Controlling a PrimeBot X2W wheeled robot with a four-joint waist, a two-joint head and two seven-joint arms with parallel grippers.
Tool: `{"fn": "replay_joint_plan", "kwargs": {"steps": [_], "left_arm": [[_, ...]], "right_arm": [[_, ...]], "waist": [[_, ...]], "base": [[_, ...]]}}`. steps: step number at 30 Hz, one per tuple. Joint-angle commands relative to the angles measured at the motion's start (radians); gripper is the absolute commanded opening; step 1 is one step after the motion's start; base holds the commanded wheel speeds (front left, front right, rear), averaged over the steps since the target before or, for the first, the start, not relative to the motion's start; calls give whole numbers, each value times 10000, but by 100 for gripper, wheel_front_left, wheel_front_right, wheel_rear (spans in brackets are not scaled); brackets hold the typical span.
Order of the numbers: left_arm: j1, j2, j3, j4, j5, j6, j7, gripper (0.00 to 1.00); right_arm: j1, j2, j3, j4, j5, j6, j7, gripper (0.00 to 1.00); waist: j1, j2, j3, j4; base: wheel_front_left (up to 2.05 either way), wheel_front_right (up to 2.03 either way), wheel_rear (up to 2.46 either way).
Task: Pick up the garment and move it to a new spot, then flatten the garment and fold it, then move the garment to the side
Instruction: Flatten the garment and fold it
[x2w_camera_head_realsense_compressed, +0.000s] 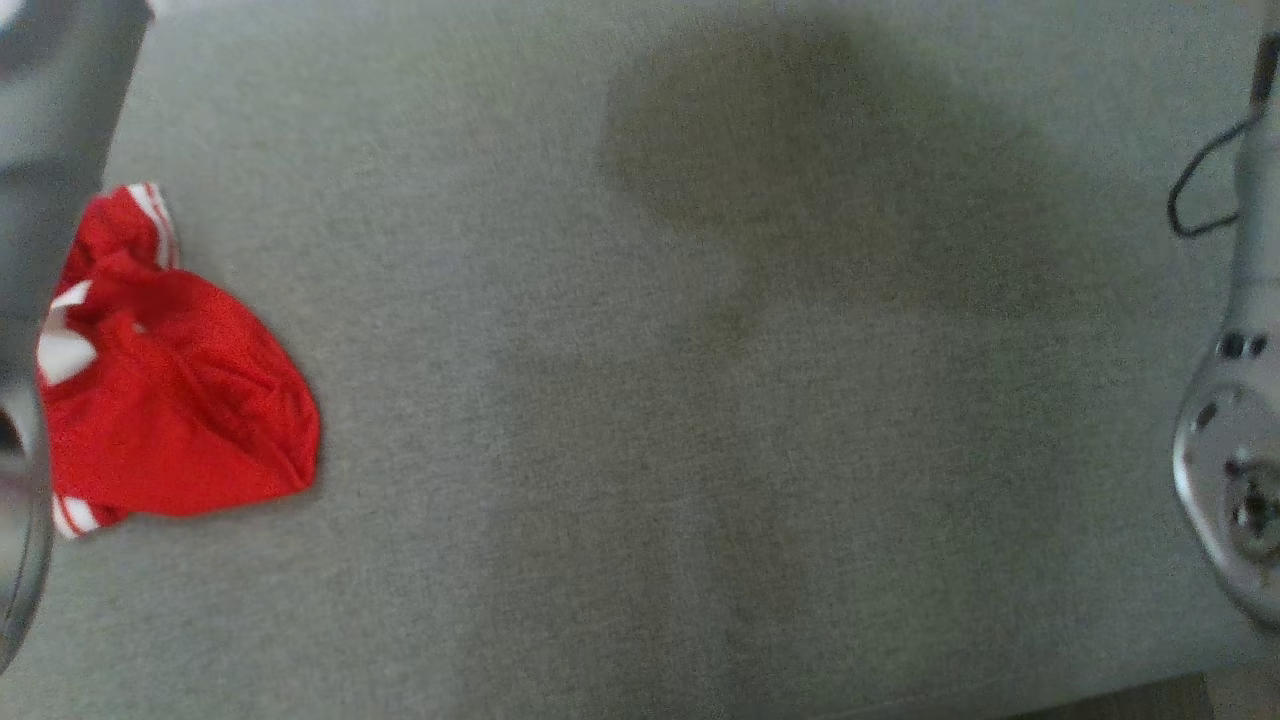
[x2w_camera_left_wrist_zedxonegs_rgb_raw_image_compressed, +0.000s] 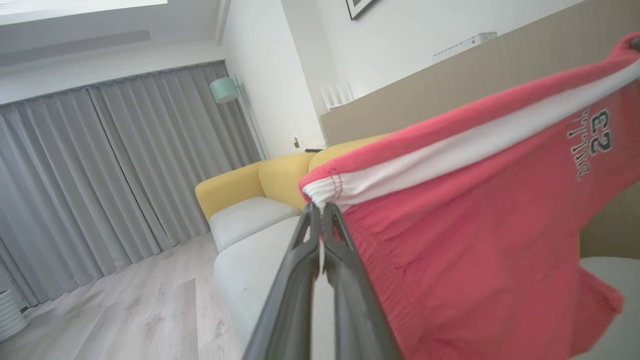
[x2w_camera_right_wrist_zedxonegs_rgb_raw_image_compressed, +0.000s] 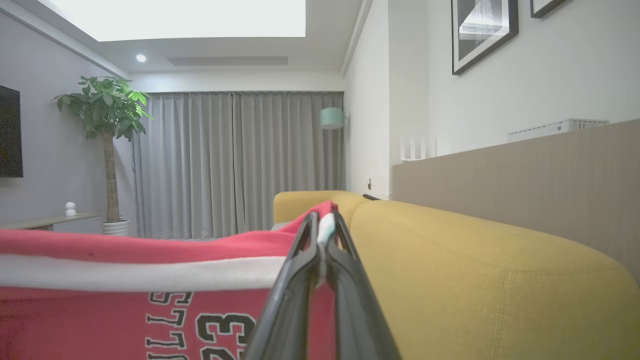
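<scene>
The garment (x2w_camera_left_wrist_zedxonegs_rgb_raw_image_compressed: 475, 240) is red with a white band and a "23" print. It hangs stretched in the air between my two grippers. My left gripper (x2w_camera_left_wrist_zedxonegs_rgb_raw_image_compressed: 321, 210) is shut on one corner of the white band. My right gripper (x2w_camera_right_wrist_zedxonegs_rgb_raw_image_compressed: 324, 220) is shut on the opposite corner, and the garment (x2w_camera_right_wrist_zedxonegs_rgb_raw_image_compressed: 125, 280) runs off to the left of that view. In the head view a bunched red cloth with white stripes (x2w_camera_head_realsense_compressed: 170, 400) lies at the left edge of the grey cushion (x2w_camera_head_realsense_compressed: 700, 450). I cannot tell whether it is part of the held garment.
My pale left forearm (x2w_camera_head_realsense_compressed: 50, 120) and right forearm (x2w_camera_head_realsense_compressed: 1235, 470) frame the head view's edges. A broad shadow (x2w_camera_head_realsense_compressed: 800, 170) falls mid-cushion. The yellow sofa back (x2w_camera_right_wrist_zedxonegs_rgb_raw_image_compressed: 475, 280) runs along the right, with wood floor (x2w_camera_left_wrist_zedxonegs_rgb_raw_image_compressed: 125, 310) and curtains beyond.
</scene>
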Motion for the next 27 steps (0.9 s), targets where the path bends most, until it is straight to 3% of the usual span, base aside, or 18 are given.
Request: {"fn": "replay_joint_plan", "kwargs": {"steps": [1, 7, 11, 16, 20, 27], "left_arm": [[-740, 131, 349, 220, 174, 58, -437, 0], [-289, -823, -374, 1507, 59, -276, -1260, 0], [754, -1041, -1402, 1736, -198, -344, -1381, 0], [1987, -691, -2733, 1247, -770, -349, -1419, 0], [3038, -25, -3803, 510, -1394, -350, -1401, 0], [4431, 828, -4647, -664, -1926, -351, -1456, 0]], "right_arm": [[-561, 156, -94, 329, -259, -7, -548, 0], [-480, 166, -70, 2806, -945, -7, -1272, 0], [69, -161, 45, 4131, -1289, -7, -1106, 0], [720, -520, 766, 5357, -1321, -7, -709, 0], [1304, -902, 1677, 6237, -965, -7, -225, 0], [2373, -1397, 3361, 6632, 352, -7, 920, 0]], "waist": [[-5, 0, 603, -188], [-5, 0, 833, -129], [-5, 0, 880, -8], [-5, 0, 599, 137], [-5, 0, 107, 230], [-5, 0, -953, 314]], "base": [[0, 0, 0], [0, 0, 0], [0, 0, 0], [0, 0, 0], [0, 0, 0], [0, 0, 0]]}}
